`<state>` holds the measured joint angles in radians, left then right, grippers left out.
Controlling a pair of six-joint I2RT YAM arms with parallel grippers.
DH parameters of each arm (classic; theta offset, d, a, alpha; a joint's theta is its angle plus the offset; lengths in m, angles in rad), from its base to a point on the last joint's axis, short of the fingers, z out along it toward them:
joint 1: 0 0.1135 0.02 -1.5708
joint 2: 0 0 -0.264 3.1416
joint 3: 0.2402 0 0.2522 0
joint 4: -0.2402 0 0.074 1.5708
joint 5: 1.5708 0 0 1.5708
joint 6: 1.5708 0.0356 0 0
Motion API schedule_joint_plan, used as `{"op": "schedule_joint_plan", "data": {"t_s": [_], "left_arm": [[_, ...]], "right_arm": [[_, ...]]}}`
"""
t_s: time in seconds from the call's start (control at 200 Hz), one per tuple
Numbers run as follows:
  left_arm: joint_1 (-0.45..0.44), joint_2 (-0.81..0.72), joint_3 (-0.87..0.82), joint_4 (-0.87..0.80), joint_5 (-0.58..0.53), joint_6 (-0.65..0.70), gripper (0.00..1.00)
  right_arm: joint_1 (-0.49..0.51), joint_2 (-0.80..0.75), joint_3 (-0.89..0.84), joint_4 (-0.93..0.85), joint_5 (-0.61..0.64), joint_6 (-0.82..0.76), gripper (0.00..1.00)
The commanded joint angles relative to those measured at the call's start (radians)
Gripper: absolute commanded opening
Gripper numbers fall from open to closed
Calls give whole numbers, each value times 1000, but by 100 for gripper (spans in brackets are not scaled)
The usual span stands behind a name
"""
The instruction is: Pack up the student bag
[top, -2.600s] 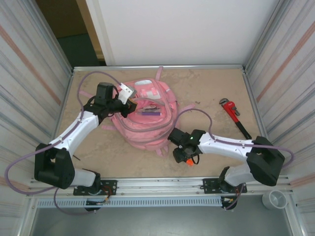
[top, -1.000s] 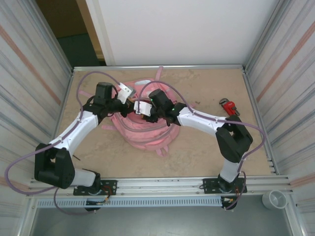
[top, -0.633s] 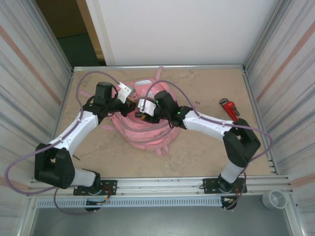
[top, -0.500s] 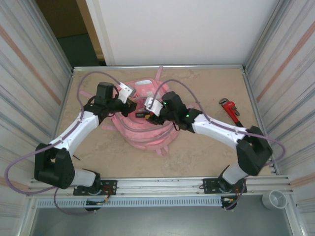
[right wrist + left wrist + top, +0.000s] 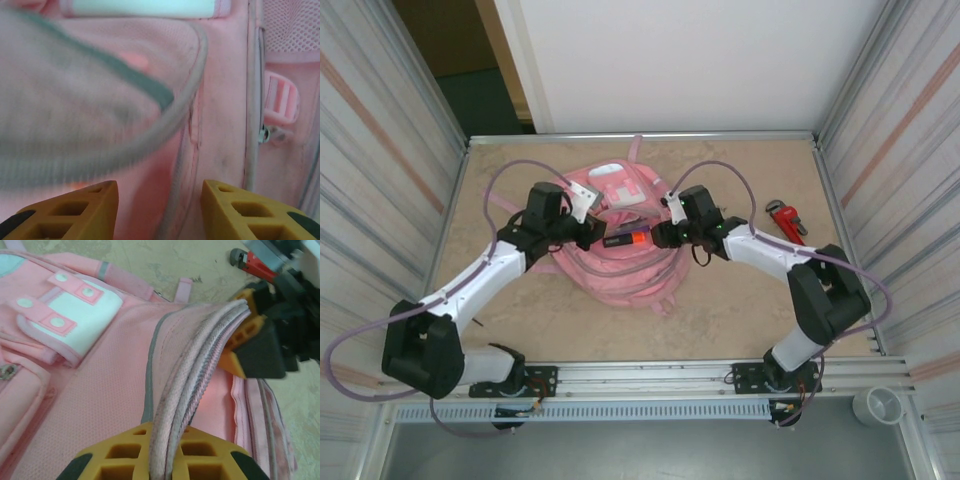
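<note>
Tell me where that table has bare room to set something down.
Widest bare patch: the table between the student bag and the near rail. Also free: the far right corner beyond the wrench. Crowded: the middle, where left pincer and right pincer meet on the bag.

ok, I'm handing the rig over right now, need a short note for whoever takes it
Left pincer: shut on the zip rim of the student bag, holding it raised.
Right pincer: jaws apart at the far end of that rim, no grip evident.
Bag lies mid-table, front pockets up; red pipe wrench on the table to its right.
Done: rim lifted.
Left: close the zip.
</note>
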<state>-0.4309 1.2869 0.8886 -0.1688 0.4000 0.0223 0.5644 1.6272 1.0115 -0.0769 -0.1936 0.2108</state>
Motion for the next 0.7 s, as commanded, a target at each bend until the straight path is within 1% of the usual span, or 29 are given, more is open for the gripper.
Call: {"op": "schedule_joint_plan", "data": {"t_s": [0.0,0.08,0.17,0.231,0.301,0.441,0.526,0.556,0.611,0.697], "left_arm": [[-54,-52,-53,23,-41,-69,10],[-90,-60,-96,59,-52,-81,15],[-124,-49,-124,93,-33,-79,24],[-147,-32,-121,95,-18,-70,32],[-155,-12,-102,85,15,-69,38],[-154,4,-53,44,78,-76,57],[-154,4,-20,22,122,-92,73],[-150,5,-4,8,131,-99,77],[-136,8,22,-13,150,-122,79],[-84,9,36,0,195,-224,79]], "right_arm": [[-49,54,133,-5,-49,59,43],[-64,100,203,-47,-87,22,42],[-70,130,260,-124,-115,-41,41],[-80,129,270,-187,-116,-71,41],[-103,102,253,-254,-106,-81,42],[-156,-35,152,-308,-93,-64,45],[-169,-125,86,-317,-83,-14,46],[-165,-154,62,-319,-80,13,46],[-140,-212,8,-312,-71,61,47],[-56,-293,-77,-265,-18,152,47]]}}
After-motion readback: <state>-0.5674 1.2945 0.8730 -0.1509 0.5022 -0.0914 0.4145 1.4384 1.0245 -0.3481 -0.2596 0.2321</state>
